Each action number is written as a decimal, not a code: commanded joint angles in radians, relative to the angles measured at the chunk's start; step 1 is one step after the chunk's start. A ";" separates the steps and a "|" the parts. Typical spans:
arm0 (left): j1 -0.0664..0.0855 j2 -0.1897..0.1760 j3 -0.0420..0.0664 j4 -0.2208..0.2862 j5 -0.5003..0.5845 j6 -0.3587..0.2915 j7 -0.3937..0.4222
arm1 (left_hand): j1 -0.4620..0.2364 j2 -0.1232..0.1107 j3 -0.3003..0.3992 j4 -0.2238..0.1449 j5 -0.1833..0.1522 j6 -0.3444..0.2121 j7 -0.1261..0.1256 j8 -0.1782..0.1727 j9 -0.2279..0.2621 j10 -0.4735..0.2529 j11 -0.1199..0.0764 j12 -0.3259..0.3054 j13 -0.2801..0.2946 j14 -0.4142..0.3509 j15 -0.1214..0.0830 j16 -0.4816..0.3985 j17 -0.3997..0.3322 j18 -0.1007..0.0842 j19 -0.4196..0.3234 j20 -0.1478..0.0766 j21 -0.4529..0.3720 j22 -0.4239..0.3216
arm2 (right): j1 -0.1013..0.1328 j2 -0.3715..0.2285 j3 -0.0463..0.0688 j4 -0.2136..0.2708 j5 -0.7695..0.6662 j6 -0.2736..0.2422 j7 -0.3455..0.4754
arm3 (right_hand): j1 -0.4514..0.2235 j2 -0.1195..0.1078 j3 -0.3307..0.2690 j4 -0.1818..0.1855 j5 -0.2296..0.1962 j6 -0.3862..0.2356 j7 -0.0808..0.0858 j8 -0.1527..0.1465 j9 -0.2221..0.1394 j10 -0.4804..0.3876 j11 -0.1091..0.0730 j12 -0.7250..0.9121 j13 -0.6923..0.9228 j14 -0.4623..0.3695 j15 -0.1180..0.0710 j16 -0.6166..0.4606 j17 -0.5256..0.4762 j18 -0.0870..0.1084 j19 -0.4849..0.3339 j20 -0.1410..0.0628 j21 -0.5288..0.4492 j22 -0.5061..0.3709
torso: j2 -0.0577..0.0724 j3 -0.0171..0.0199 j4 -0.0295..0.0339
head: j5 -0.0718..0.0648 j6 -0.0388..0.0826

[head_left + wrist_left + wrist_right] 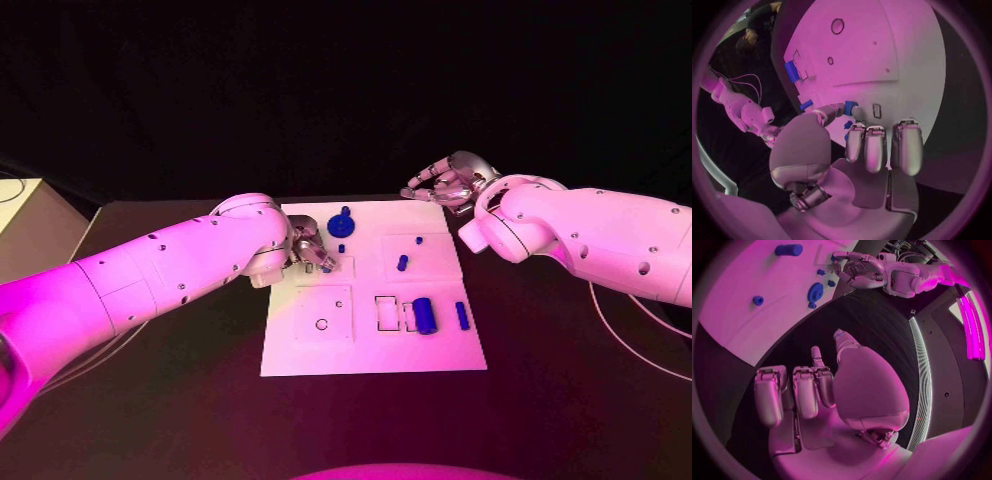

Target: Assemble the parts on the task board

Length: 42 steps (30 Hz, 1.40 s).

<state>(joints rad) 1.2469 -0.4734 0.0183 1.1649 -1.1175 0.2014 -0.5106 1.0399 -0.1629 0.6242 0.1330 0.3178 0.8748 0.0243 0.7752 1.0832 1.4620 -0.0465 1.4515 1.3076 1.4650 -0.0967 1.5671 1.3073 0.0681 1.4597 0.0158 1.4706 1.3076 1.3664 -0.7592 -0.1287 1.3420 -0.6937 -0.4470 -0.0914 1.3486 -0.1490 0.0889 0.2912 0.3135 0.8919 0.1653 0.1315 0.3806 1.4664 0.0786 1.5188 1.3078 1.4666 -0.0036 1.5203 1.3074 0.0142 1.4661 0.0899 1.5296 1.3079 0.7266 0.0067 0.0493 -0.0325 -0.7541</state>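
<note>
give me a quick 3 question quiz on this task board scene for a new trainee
1. True or false: the right hand is gripping the blue cylinder.
2. Which hand is over the task board? A) left hand B) right hand C) both
3. Fill in: the blue round disc part lies near the board's ___ edge, far from or near the robot?

Key
1. False. The right hand hovers off the board's far right corner and holds nothing; the cylinder lies on the board.
2. A. The left hand is over the board's left side, fingers down at a small blue part.
3. Far.
</note>
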 commanded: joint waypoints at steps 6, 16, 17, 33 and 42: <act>-0.021 0.007 -0.014 -0.002 -0.018 0.048 -0.013 | -0.009 -0.001 -0.035 0.023 -0.032 0.007 -0.007 -0.012 0.007 -0.002 -0.002 -0.005 0.058 0.106 -0.005 0.004 0.263 -0.019 0.003 -0.006 -0.001 0.015 | 0.000 -0.001 0.000 0.005 -0.006 0.007 0.010 | -0.011 -0.003 0.006 -0.002 0.001 -0.010 0.000 0.004 0.001 0.048 0.001 -0.003 0.214 0.078 0.002 -0.006 0.149 -0.002 0.089 0.006 -0.004 0.218 | 0.000 0.0001 0.0001 | 0.001 0.000; -0.022 0.000 -0.014 -0.004 -0.030 0.041 -0.013 | -0.011 -0.002 -0.064 0.046 -0.056 0.012 -0.006 -0.017 0.014 -0.003 -0.002 -0.007 0.058 0.106 -0.005 0.004 0.263 -0.019 0.003 -0.006 -0.002 0.014 | 0.000 -0.003 0.000 0.007 -0.005 0.007 0.011 | -0.012 -0.004 0.006 -0.002 0.000 -0.010 0.000 0.004 0.001 0.048 0.001 -0.004 0.214 0.077 0.002 -0.006 0.149 -0.001 0.089 0.006 -0.005 0.218 | 0.000 0.0001 -0.0007 | -0.001 0.004; -0.023 -0.001 -0.014 -0.003 -0.031 0.039 -0.013 | -0.011 -0.002 -0.064 0.046 -0.056 0.012 -0.006 -0.017 0.014 -0.003 -0.002 -0.007 0.058 0.106 -0.005 0.004 0.263 -0.019 0.003 -0.006 -0.002 0.014 | 0.000 -0.003 0.000 0.007 -0.005 0.007 0.011 | -0.012 -0.004 0.006 -0.002 0.000 -0.010 0.000 0.004 0.001 0.048 0.001 -0.004 0.214 0.077 0.002 -0.006 0.149 -0.001 0.089 0.006 -0.005 0.218 | 0.000 0.0003 -0.0007 | -0.001 0.004; -0.026 -0.023 -0.007 0.014 -0.021 0.027 -0.012 | 0.013 0.013 -0.113 0.087 -0.167 0.019 -0.006 -0.032 0.030 -0.002 -0.002 -0.007 0.060 0.106 -0.005 0.004 0.263 -0.019 0.003 -0.006 -0.003 0.016 | -0.004 -0.004 0.000 0.004 -0.005 0.009 0.010 | -0.012 -0.004 0.006 -0.002 0.000 -0.010 0.000 0.004 0.001 0.048 0.001 -0.004 0.214 0.077 0.002 -0.006 0.149 -0.001 0.089 0.006 -0.005 0.218 | 0.000 -0.0004 0.0007 | -0.002 0.005; -0.026 -0.034 -0.004 0.028 -0.010 0.025 -0.012 | 0.029 0.016 -0.145 0.120 -0.266 0.024 -0.004 -0.043 0.042 -0.002 0.000 -0.008 0.061 0.106 -0.004 0.004 0.263 -0.019 0.004 -0.005 -0.003 0.017 | -0.006 -0.005 0.000 0.003 -0.005 0.010 0.010 | -0.014 -0.003 0.007 -0.002 -0.001 -0.010 0.000 0.005 0.001 0.048 0.001 -0.003 0.215 0.077 0.002 -0.007 0.148 -0.001 0.089 0.006 -0.006 0.217 | 0.000 -0.0010 0.0005 | -0.001 0.004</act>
<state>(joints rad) 1.2347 -0.5047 0.0237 1.1946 -1.1303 0.1894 -0.4977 1.0654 -0.1375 0.4847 0.2531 0.0547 0.8941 0.0193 0.7371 1.1238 1.4618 -0.0464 1.4472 1.3076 1.4650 -0.0964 1.5671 1.3074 0.0680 1.4598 0.0161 1.4706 1.3074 1.3610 -0.7636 -0.1288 1.3455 -0.6936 -0.4459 -0.0891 1.3449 -0.1527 0.0889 0.2912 0.3134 0.8861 0.1641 0.1314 0.3804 1.4664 0.0786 1.5190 1.3075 1.4666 -0.0036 1.5203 1.3074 0.0143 1.4661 0.0899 1.5297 1.3074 0.7267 0.0060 0.0500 -0.0337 -0.7497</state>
